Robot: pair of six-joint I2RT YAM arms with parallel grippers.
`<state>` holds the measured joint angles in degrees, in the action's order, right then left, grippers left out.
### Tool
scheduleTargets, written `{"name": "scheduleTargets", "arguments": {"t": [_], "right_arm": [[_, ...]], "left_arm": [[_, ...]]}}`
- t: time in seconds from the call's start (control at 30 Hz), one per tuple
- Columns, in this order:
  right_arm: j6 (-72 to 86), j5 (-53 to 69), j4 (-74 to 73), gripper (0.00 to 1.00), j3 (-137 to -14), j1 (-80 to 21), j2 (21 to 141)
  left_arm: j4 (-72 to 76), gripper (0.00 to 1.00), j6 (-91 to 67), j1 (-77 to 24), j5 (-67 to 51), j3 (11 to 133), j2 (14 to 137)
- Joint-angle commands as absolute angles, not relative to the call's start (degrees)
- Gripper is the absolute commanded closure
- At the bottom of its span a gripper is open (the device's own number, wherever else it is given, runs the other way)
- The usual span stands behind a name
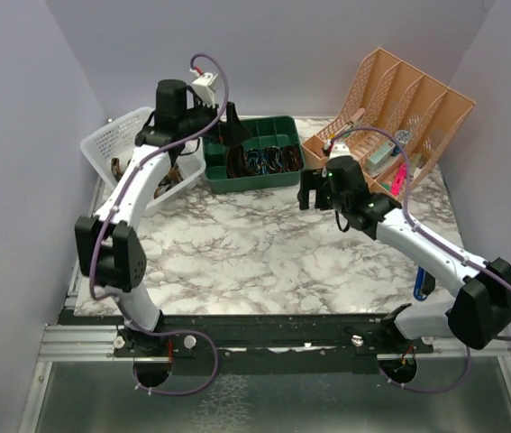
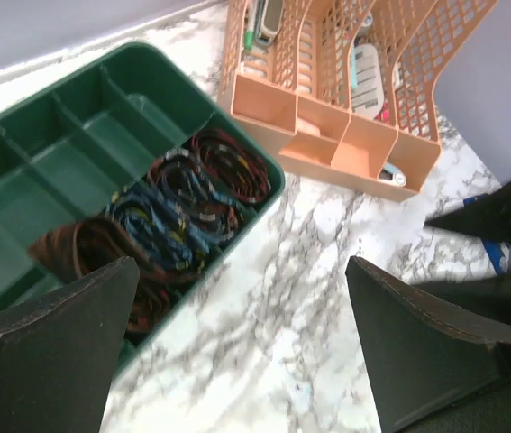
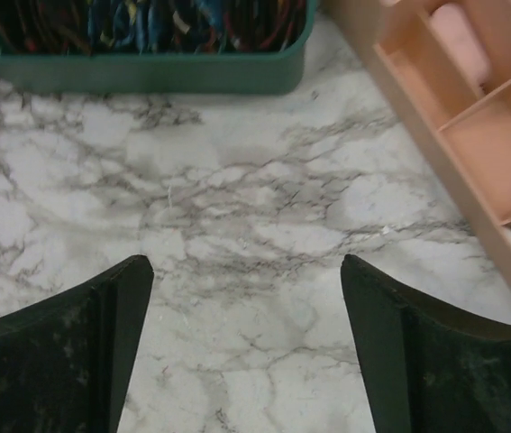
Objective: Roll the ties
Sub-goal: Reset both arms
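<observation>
Several rolled ties (image 2: 183, 194) sit in the front row of a green compartment tray (image 2: 57, 135): a brown one (image 2: 79, 248), bluish ones (image 2: 151, 225) and a dark red-patterned one (image 2: 235, 162). In the top view the rolls (image 1: 260, 161) fill all but the left end of the tray's (image 1: 278, 126) near row. My left gripper (image 2: 241, 280) is open and empty, above the tray; it shows in the top view (image 1: 230, 133) over the tray's left part. My right gripper (image 3: 246, 271) is open and empty over bare marble just in front of the tray (image 3: 147, 74); in the top view my right gripper (image 1: 313, 189) is right of the tray.
A white mesh basket (image 1: 120, 135) with dark fabric (image 1: 160, 185) in it stands at the back left, beside the tray. An orange file organiser (image 1: 408, 108) with small items stands at the back right, also in the left wrist view (image 2: 336, 135) and right wrist view (image 3: 471, 135). The table (image 1: 264, 262) is marble.
</observation>
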<state>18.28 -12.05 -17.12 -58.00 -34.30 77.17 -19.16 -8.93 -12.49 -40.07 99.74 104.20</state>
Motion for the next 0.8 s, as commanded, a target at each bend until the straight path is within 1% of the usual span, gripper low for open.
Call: {"name": "scheduleTargets", "arguments": {"t": [0.0, 0.07, 0.13, 0.23, 0.43, 0.57, 0.77], "right_arm": [[15.11, -18.44, -15.6, 0.04, -61.38, -28.99, 73.46], [14.38, -17.88, -15.51, 0.0, -62.98, -25.45, 72.69], [13.51, -17.62, -16.15, 0.0, -64.88, -22.43, 72.28], [12.01, -17.28, -17.32, 0.0, -67.59, -19.69, 72.0], [9.41, -17.04, -19.0, 0.0, -69.93, -18.9, 72.15], [9.27, -15.74, -19.13, 0.0, -69.84, -18.9, 72.42], [9.12, -12.94, -21.33, 0.0, -71.48, -18.9, 73.24]], "left_arm": [[-11.16, 0.01, -12.56, -12.7, -25.12, 84.05, 90.34], [-8.28, 0.01, -15.48, -12.67, -16.18, 76.44, 82.94], [-8.09, 0.01, -16.56, -12.66, -7.55, 71.08, 75.94], [-9.8, 0.01, -18.41, -12.74, 1.91, 65.3, 66.44], [-15.85, 0.01, -16.98, -12.83, 7.25, 59.94, 52.2], [-18.43, 0.01, -14.48, -12.83, 8.98, 59.26, 49.78], [-21.73, 0.01, -13.91, -12.83, 13.3, 58.98, 52.33]]}}
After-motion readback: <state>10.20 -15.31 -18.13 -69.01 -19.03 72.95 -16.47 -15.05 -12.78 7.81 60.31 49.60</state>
